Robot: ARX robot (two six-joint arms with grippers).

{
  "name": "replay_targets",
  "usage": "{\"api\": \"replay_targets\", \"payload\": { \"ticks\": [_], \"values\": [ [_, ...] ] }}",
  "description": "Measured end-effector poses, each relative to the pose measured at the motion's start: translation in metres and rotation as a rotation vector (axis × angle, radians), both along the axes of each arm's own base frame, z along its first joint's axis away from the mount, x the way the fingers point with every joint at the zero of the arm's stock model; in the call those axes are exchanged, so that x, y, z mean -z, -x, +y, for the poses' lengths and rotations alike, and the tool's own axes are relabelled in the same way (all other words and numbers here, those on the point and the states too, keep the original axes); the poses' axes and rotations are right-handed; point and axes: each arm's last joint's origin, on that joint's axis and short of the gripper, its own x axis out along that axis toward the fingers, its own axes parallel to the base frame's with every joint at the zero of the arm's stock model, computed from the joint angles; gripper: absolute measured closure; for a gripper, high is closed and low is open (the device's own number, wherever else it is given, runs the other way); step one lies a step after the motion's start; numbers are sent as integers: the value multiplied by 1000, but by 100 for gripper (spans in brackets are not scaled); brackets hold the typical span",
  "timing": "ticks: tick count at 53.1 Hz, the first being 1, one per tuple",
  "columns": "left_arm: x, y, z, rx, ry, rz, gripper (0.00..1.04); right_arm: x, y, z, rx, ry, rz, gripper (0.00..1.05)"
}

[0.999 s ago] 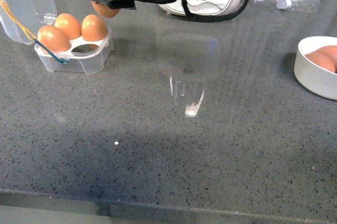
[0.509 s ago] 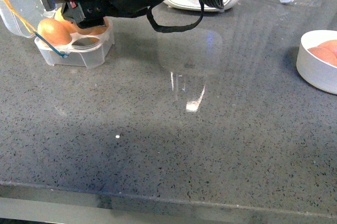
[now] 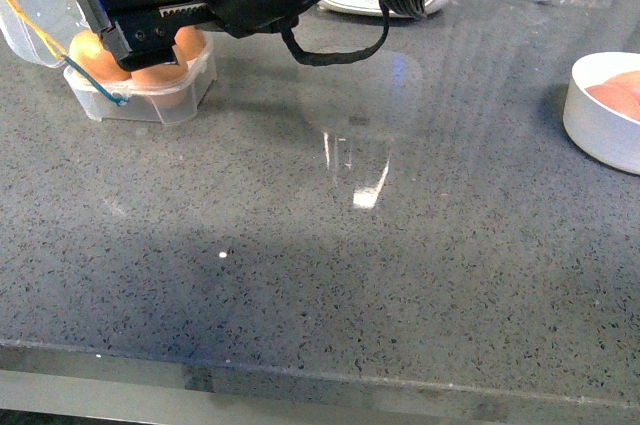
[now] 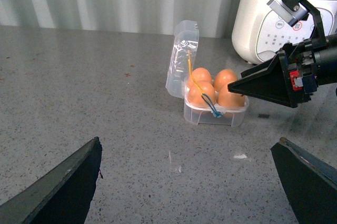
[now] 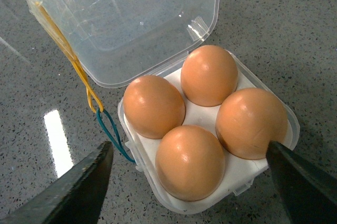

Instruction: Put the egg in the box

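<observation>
Egg position, right arm: smooth orange-brown hen's egg (image 5: 189, 163) is seated in the small clear plastic four-egg box (image 5: 247, 174). It is in the compartment on the side away from the hinged clear lid (image 5: 131, 23) and nearer the thin yellow band (image 5: 73, 60) and blue band (image 5: 110, 129). All four compartments are filled with look-alike brown eggs. Right gripper (image 5: 189, 149) hangs directly over the box with its jaws spread wide, one finger on each side of the seated egg, gripping nothing. One fingertip (image 5: 279, 155) lies close by the neighbouring egg; contact cannot be judged. Lid stands open, tilted back. Left gripper (image 4: 188, 140) is over bare grey speckled stone counter (image 3: 350, 275), well apart from the box, jaws wide apart and empty. Round white bowl (image 3: 585, 115) holding more brown eggs sits on the counter's right side, far from the box. White appliance base (image 4: 263, 29) stands behind the box.
</observation>
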Motion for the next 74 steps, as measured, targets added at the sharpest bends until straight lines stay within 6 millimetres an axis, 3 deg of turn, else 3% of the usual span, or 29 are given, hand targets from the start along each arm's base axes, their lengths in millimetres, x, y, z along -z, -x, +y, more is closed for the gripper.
{"api": "replay_targets", "payload": {
  "ticks": [4,13,20,32,41,50,55,57,62,74],
  "values": [
    [0,0,0,0,0,0,7,1,1,-4,14,0,-6,5],
    [0,0,0,0,0,0,7,-22,2,-31,123,-45,-67,7],
    [0,0,0,0,0,0,7,-45,8,-90,353,-54,-136,7],
    [0,0,0,0,0,0,7,-35,35,-178,708,52,-215,7],
    [0,0,0,0,0,0,7,-24,92,-273,1014,116,-316,7],
    [0,0,0,0,0,0,7,-10,132,-319,1175,188,-343,7],
    [0,0,0,0,0,0,7,-8,159,-337,1242,225,-398,8],
    [0,0,0,0,0,0,7,-9,169,-341,1183,117,-470,15],
    [0,0,0,1,0,0,7,-7,192,-331,1063,-27,-498,33],
    [0,0,0,0,0,0,7,1,214,-311,1056,-75,-484,69]
  ]
}}
